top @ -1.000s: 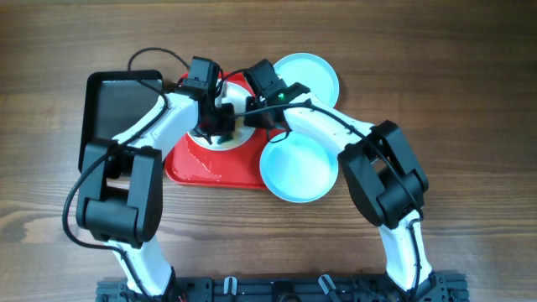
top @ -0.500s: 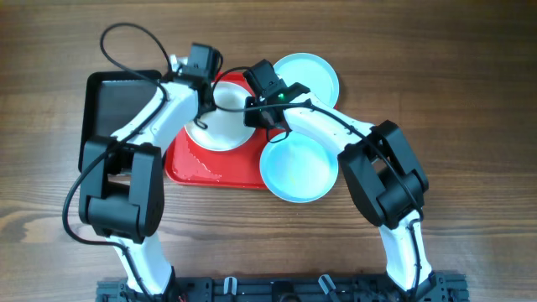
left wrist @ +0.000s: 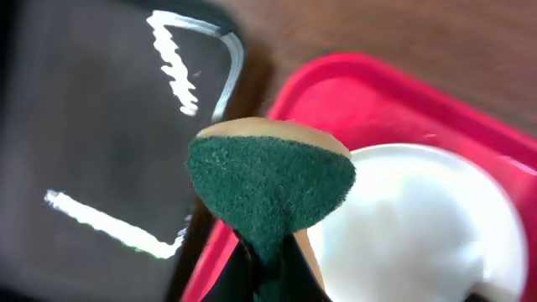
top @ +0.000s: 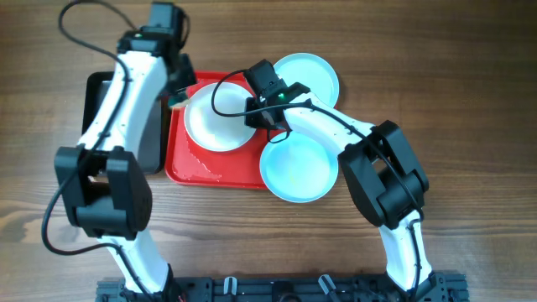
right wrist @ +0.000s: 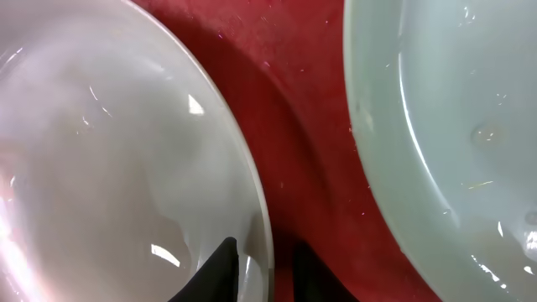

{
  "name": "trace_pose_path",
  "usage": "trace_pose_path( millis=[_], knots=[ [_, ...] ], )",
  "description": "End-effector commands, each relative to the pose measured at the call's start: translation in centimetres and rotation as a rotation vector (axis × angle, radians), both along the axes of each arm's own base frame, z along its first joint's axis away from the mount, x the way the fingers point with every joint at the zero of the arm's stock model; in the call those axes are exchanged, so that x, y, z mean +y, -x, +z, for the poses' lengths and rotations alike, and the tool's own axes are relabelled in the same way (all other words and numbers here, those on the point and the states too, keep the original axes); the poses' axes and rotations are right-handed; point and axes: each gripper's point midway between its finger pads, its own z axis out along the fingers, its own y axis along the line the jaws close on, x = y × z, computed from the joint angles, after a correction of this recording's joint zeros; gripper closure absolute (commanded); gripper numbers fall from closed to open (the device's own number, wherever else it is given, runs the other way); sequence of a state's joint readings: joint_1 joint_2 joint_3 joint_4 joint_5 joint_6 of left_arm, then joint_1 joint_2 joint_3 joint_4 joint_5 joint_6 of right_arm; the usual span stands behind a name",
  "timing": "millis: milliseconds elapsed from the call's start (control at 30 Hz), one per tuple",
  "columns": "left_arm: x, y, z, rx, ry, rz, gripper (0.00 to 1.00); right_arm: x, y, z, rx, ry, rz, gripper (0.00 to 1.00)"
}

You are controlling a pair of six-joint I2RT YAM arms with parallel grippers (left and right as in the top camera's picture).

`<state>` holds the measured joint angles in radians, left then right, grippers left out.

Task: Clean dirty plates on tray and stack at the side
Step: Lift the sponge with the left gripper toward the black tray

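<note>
A: Left to right, quick. The black tray [top: 149, 138] sits touching the red tray's [top: 210, 172] left side. The left gripper [top: 174, 88] hangs above the red tray's far-left corner, clenched on a green-faced sponge [left wrist: 268, 189].

B: Plates?

A: The white plate [top: 220, 122] lies flat in the far half of the red tray. The right gripper [top: 252, 113] is at the plate's right rim. In the wrist view its fingers [right wrist: 222, 268] straddle that rim, but a sliver of red shows beside it, so I can't tell whether it's pinching or let go.

B: And the blue ones?

A: The far blue plate [top: 315, 75] is at the red tray's far-right corner. The near blue plate [top: 294, 172] overhangs the tray's right side.

B: What's the step?

A: My read is that scrubbing is finished and the sponge is headed for the black tray. Bring it down inside that tray's rim and rest it there before opening. The white plate is glossy, so the right side should take a firm hold on the rim. Then lift it level over the red tray's raised edge and lay it centred on a blue plate.

B: What's changed since a second ago?

A: The left gripper was down over the middle of the white plate with the sponge on it. It's now pulled up and off to the red tray's far-left corner, and the plate is uncovered. The right arm and both blue plates haven't moved.
</note>
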<state>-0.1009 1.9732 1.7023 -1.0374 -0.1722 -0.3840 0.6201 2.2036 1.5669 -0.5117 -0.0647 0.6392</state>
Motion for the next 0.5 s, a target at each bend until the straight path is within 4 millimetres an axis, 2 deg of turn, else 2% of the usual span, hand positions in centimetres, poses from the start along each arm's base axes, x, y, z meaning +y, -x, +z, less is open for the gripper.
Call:
trace_pose_path(
  millis=[0, 100, 200, 333, 467],
  knots=[
    [1.7, 0.9, -0.2, 0.047, 0.071, 0.048, 0.96, -0.4, 1.3, -1.9, 0.064, 0.011, 0.019, 0.95],
    [0.9, 2.4, -0.6, 0.12, 0.175, -0.039, 0.96, -0.2, 1.7, -1.8, 0.081, 0.001, 0.029, 0.96],
    [0.9, 3.3, -0.6, 0.154, 0.237, -0.042, 0.96, 0.2, 1.6, -1.0, 0.064, -0.012, 0.059, 0.96],
    [1.8, 3.4, -0.6, 0.156, 0.246, -0.016, 0.96, 0.4, 1.0, 2.7, -0.024, -0.003, 0.11, 0.96],
    [2.3, 3.6, -0.6, 0.159, 0.246, -0.005, 0.96, -1.4, -0.2, 7.6, -0.193, 0.124, 0.09, 0.96]
  ],
)
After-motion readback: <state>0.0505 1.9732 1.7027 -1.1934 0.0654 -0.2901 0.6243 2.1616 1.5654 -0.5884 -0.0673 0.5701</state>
